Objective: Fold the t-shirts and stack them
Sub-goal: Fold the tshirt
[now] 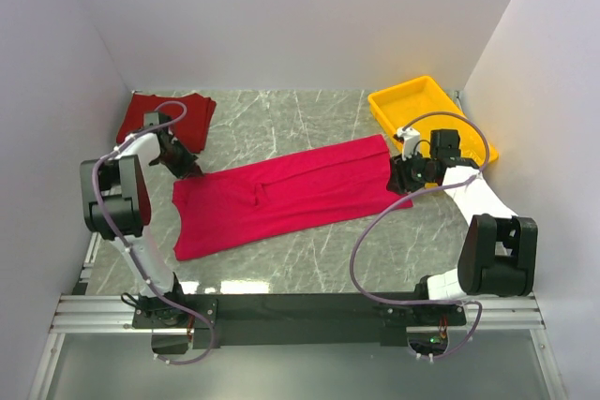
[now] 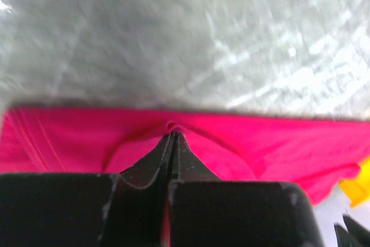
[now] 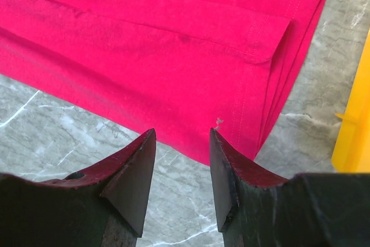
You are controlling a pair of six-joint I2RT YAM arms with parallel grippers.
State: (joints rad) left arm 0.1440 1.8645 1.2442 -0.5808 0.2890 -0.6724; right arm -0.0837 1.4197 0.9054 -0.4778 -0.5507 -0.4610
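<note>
I see a grey marble table [image 1: 309, 259]. Across its middle lies the crimson t-shirt [image 1: 291, 199], folded into a long strip and a little slantwise. A maroon t-shirt [image 1: 159, 114] lies at the far left corner, and a yellow tray [image 1: 422, 110] stands at the far right corner.

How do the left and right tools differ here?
The left tool is shut, pinching the crimson t-shirt; the right tool stands open, gripping nothing. The left tool is at the shirt's left end, the right tool at its right end by the yellow tray. Both face that shirt.
</note>
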